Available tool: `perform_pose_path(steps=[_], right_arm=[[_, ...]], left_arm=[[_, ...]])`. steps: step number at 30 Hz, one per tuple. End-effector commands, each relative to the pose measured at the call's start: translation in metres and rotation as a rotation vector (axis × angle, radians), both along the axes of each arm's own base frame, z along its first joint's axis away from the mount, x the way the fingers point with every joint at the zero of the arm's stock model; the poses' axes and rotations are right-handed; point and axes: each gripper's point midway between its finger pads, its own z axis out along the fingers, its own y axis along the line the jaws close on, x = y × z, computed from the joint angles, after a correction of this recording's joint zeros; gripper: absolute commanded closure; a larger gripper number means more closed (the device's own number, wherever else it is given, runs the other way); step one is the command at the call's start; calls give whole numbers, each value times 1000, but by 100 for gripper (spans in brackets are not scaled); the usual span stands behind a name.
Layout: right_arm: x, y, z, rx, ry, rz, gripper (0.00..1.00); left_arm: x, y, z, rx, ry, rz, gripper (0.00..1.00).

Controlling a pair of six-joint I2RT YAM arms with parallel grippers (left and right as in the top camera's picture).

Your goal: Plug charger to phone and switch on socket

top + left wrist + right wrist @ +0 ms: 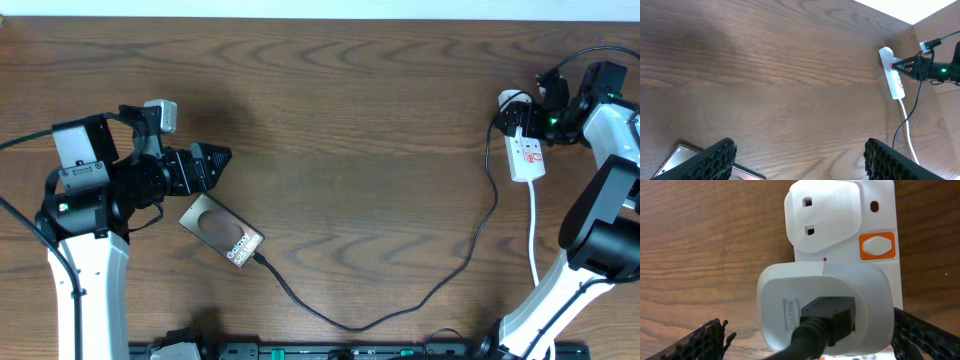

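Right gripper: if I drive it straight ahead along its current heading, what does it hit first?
Most likely the black cable connector sticking out of the white rounded adapter plugged into the white power strip. The right gripper has its fingers open on either side of it; exact depth is unclear.

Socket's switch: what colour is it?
White rocker in an orange frame, on the white socket; right wrist view shows it best.

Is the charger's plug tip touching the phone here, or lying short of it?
Touching. In the overhead view the charger cable's tip runs straight into the lower end of the phone, with no gap visible between them.
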Motion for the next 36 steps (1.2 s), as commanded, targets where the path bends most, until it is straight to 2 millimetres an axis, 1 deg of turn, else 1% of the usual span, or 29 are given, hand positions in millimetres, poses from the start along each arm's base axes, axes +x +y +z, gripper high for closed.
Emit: perform_pose_path(steps=[1,9,13,22,25,28,30,31,32,34,36], right_arm=[[-16,29,-17,110,91,-18,1],[-27,34,-19,142,149,-37,1],[-30,39,-17,175,158,-35,1],[-31,39,-17,175,162,-36,1],[-31,35,-15,173,164,-47,1],[-32,24,-5,159,175,-68,1],[-32,11,5,123,192,-93,1],[-34,-2,15,79,212,-120,1],[-35,-10,19,53,226,-141,1],[-42,-39,37,-62,278,-232,1],[-49,-60,52,-148,310,-299,1]], left_arm=[[1,-2,4,5,-21,-23,18],[1,-2,4,5,-21,-23,18],[1,-2,4,5,-21,-23,18],[1,-2,4,5,-21,-23,18],[1,-2,4,5,-21,-23,18],[1,-2,4,5,-21,-23,18],[1,-2,4,5,-21,-23,17],[1,-2,4,5,-21,-23,18],[1,-2,4,5,-21,-23,18],[1,-2,4,5,-21,-23,18],[1,-2,4,5,-21,-23,18]])
